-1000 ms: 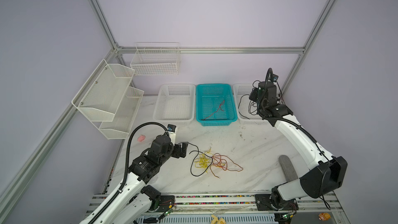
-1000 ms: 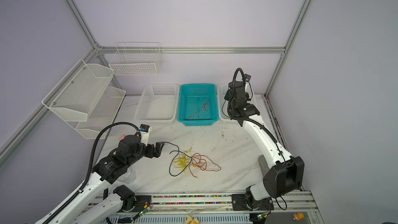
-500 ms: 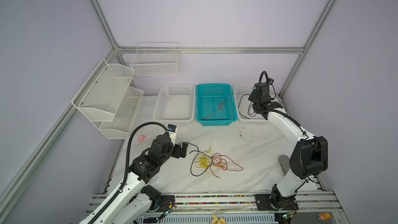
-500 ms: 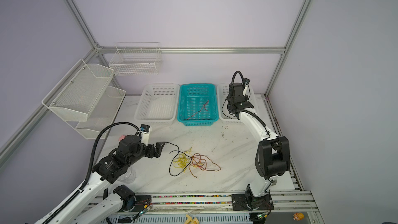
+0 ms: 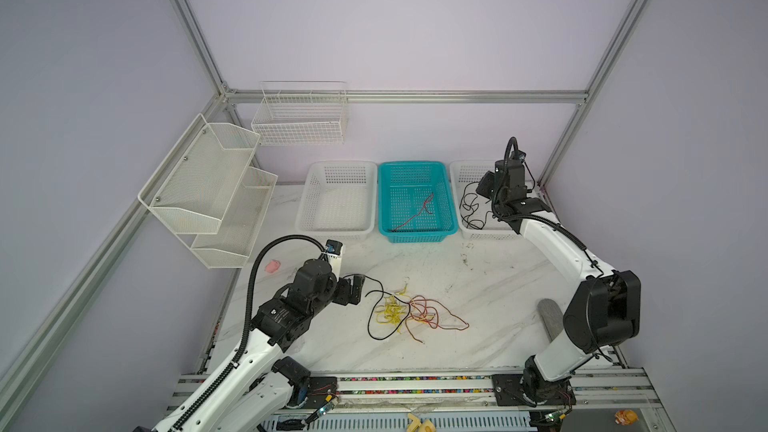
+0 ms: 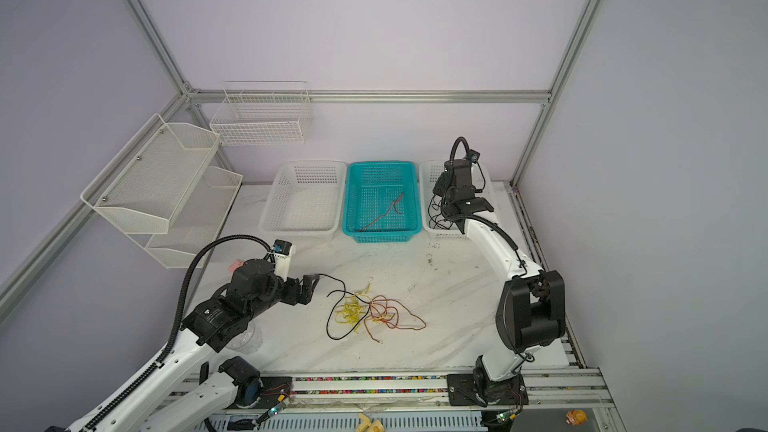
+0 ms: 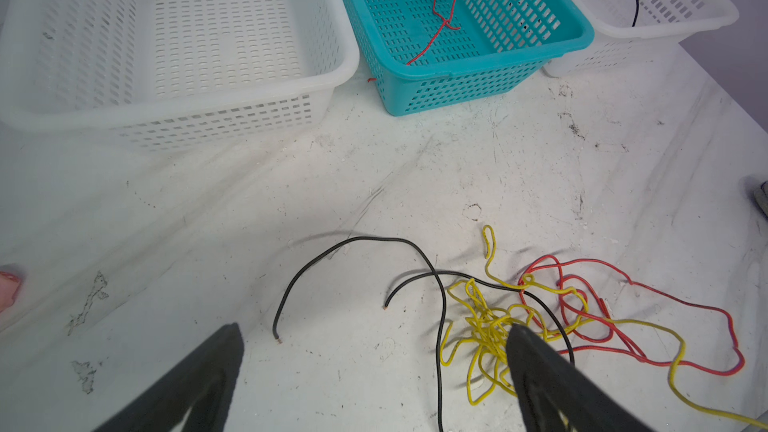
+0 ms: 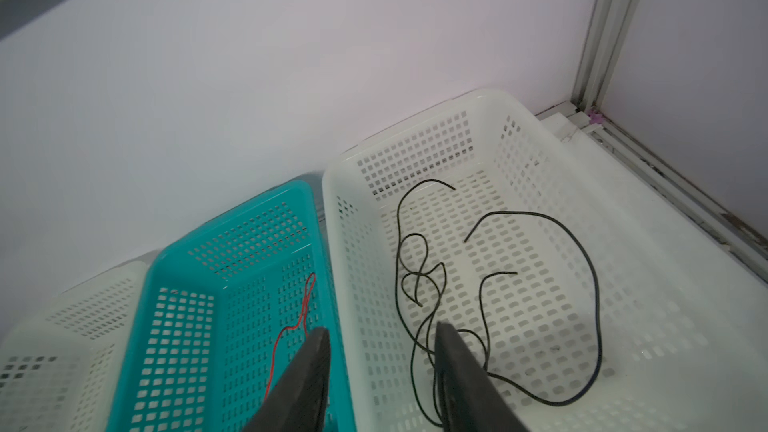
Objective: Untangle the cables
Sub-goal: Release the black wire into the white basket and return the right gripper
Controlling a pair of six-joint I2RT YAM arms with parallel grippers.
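- The left gripper [image 7: 374, 328] is wide open and holds nothing.
- It hangs low over the table [image 5: 490, 284], just beside a pile of cables [image 5: 409, 311].
- The pile lies near the middle of the table.
- Yellow cables [image 7: 486, 326], red cables [image 7: 582, 261] and a black cable [image 7: 361, 238] are all mixed up in it.
- One loose end of the black cable lies on the table close to the left gripper's open fingers.
- The right gripper [image 8: 382, 328] is partly open, and nothing sits between its two fingers.
- It hangs over the spot where the blue-green basket [image 5: 417, 236] and a white basket [image 8: 415, 151] stand side by side at the back of the table.
- A few black cables [image 8: 597, 305] lie loose on the bottom of that white basket.
- In the right wrist view one finger is in front of them, so I cannot tell if it touches them.
- One red cable [image 5: 415, 214] lies alone in the blue-green basket.
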